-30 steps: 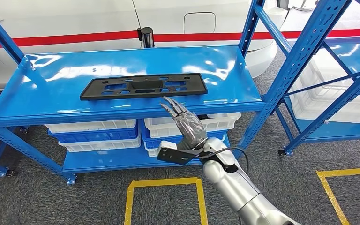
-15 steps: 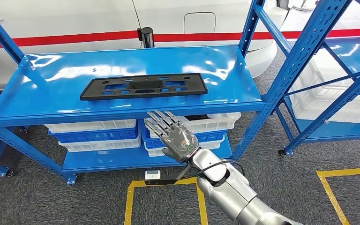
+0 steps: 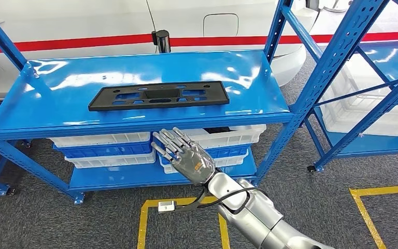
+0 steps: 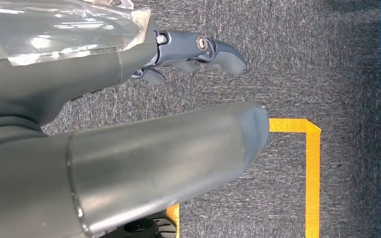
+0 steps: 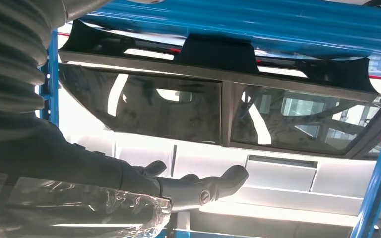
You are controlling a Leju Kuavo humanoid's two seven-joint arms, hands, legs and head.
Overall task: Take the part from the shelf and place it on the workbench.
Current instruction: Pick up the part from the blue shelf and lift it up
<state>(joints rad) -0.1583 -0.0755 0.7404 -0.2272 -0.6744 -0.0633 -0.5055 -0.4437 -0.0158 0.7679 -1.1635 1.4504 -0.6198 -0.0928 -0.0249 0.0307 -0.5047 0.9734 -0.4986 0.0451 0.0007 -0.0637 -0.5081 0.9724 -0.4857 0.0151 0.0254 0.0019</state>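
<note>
Part (image 3: 158, 96) flat on shelf (image 3: 249, 72), unlabelled; right hand (image 3: 186, 154) empty.

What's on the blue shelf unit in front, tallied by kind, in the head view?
Black flat part on the top shelf: 1
White bins visible under the top shelf: 4
Blue bins visible between the white ones: 2
Total: 7

The right hand hangs in front of the bins with its fingers apart, holding nothing, so parts of the right-hand stack are hidden.

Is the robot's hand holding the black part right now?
No: the black part lies flat on the blue shelf, and the right hand hangs below the shelf edge with fingers spread, holding nothing.
</note>
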